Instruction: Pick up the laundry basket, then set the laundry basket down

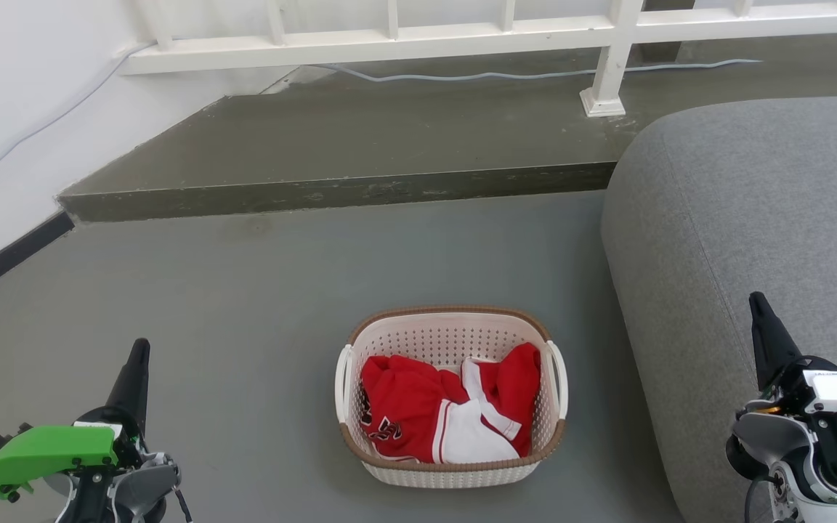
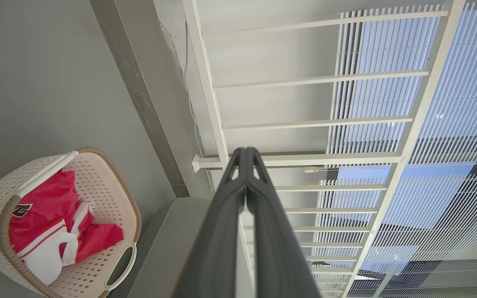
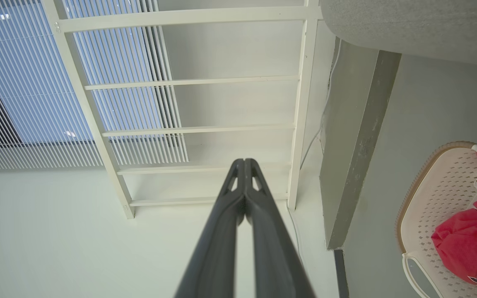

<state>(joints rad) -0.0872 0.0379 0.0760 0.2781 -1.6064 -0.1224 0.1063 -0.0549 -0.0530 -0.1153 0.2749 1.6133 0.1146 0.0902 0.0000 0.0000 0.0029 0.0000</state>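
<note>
The left gripper has its two dark fingers pressed flat together, with nothing between them. The right gripper is the same, tips meeting and empty. The basket stands upright on the floor between the two, to the right of the left gripper and to the left of the right one. It is well apart from both and touched by neither. One white handle faces the left gripper's side and the other faces the right's. Red and white clothes lie bunched inside it.

The grey sofa sits just beside the basket on the right gripper's side, and that gripper hovers over its edge. Beyond the fingertips of both, a dark step rises from the floor. Past it stands a white railing with a pale cable trailing along its foot.

The left wrist view, looking along the left gripper, catches the basket off to one side of the fingers and shows a dark emblem on the clothes. It also shows slatted blinds behind the railing, which the head view cuts off.

The right wrist view puts the basket at the opposite edge from the right gripper (only part of it fits in). It shows the blinds too.
</note>
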